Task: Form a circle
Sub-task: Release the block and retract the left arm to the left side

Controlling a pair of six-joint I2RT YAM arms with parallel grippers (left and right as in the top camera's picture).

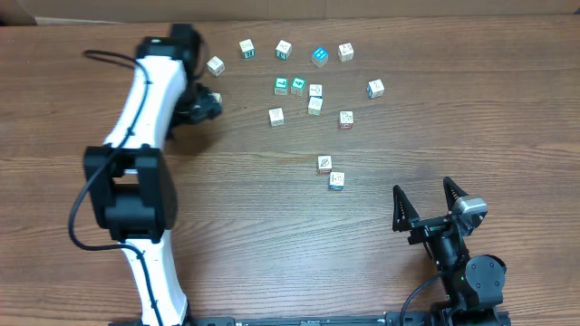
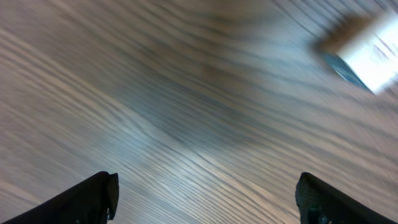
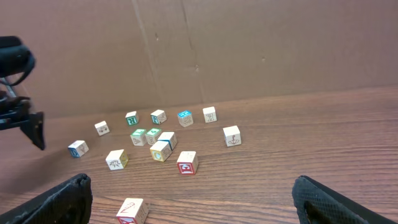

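Several small whitish cubes with coloured marks lie scattered over the far half of the wooden table (image 1: 272, 235); no circle of cubes shows in any view. A few cubes (image 1: 298, 85) sit close together in a bent row near the middle. My left gripper (image 1: 207, 101) hovers just in front of the leftmost cube (image 1: 215, 65). The blurred left wrist view has that cube (image 2: 367, 53) at the upper right, apart from the left gripper (image 2: 205, 196), which is open with nothing between its fingers. My right gripper (image 1: 421, 190) is open and empty at the near right, short of the nearest cubes (image 1: 336, 179).
A brown cardboard wall (image 3: 249, 43) closes off the far edge behind the cubes. A red-marked cube (image 3: 132, 210) lies just ahead of the right gripper (image 3: 196, 199), near its left finger (image 3: 56, 202). The left arm (image 1: 136, 172) spans the table's left side.
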